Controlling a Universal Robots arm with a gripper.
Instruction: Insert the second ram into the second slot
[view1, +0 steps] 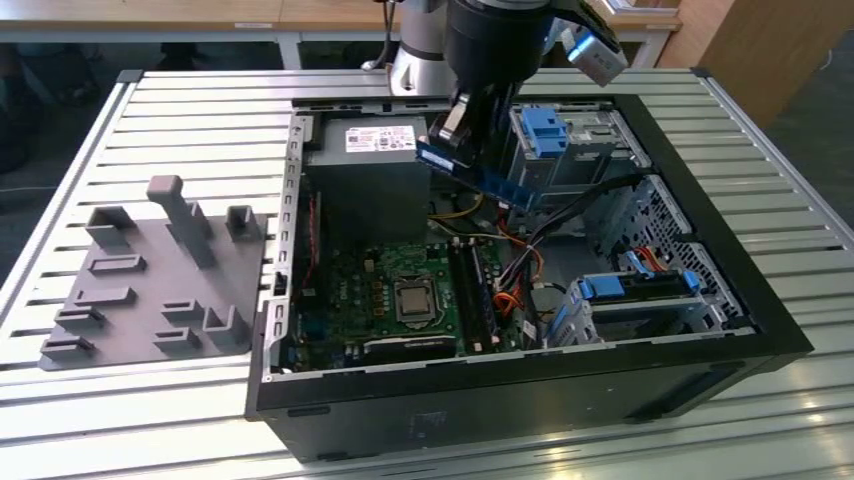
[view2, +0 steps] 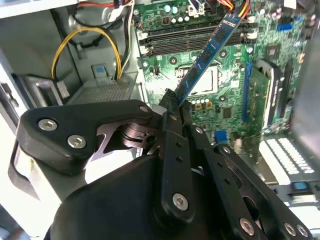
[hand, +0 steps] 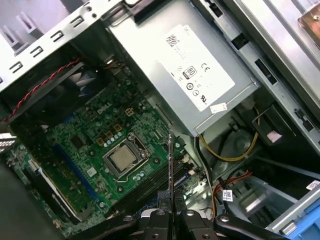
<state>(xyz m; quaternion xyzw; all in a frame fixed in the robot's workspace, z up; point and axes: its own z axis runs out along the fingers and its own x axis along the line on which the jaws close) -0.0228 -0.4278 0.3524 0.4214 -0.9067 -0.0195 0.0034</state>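
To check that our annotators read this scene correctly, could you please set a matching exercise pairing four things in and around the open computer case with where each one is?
Things:
1. second ram
2. power supply
3. grey fixture plate
4. processor

Places:
A. on the slatted table, at the exterior view's left of the case
B. held by the fingers, above the open case
C. on the green motherboard
D. inside the case beside the motherboard, bearing a white label

Pairs: 1-B; 2-D; 3-A; 4-C.
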